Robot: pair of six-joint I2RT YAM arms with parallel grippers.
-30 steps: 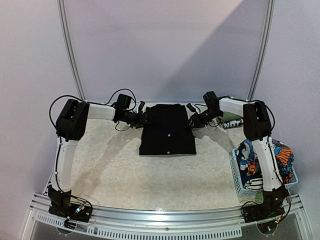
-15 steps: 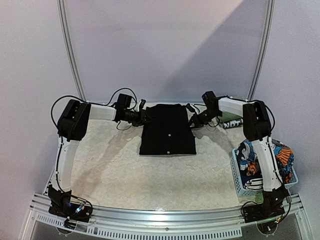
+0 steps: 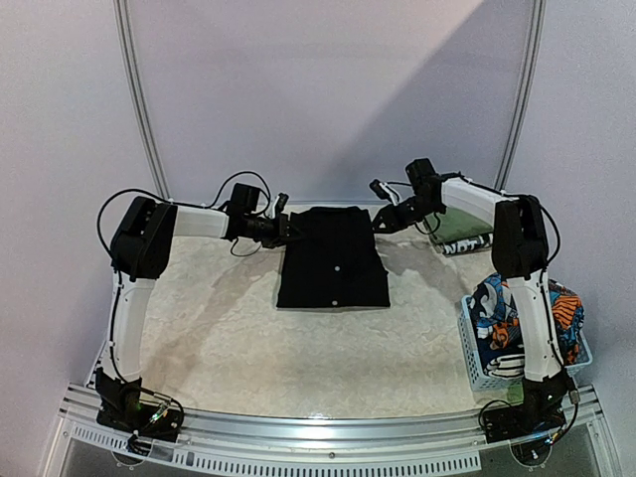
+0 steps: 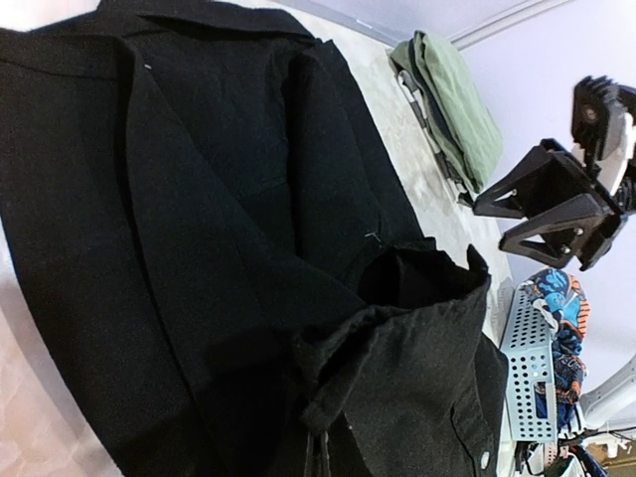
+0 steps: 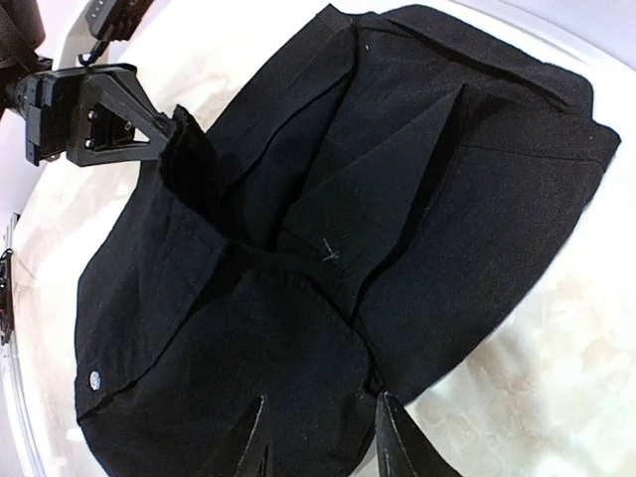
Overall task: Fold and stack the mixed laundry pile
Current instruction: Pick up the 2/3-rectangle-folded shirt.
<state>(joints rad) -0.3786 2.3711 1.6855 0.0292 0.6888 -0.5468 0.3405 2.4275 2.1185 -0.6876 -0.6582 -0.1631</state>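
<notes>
Table (image 3: 248,338): cream quilted pad, lilac wall (image 3: 328,89) behind; left gripper (image 3: 289,230) pinches black shirt (image 3: 333,263) far-left edge; right gripper (image 3: 378,221) hangs part-open, empty.

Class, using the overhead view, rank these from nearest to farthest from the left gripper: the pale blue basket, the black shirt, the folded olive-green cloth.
1. Black shirt: centre; the left gripper pinches its far left corner.
2. Folded olive-green cloth: far right, beyond the shirt.
3. Pale blue basket: near right, farthest away.
</notes>
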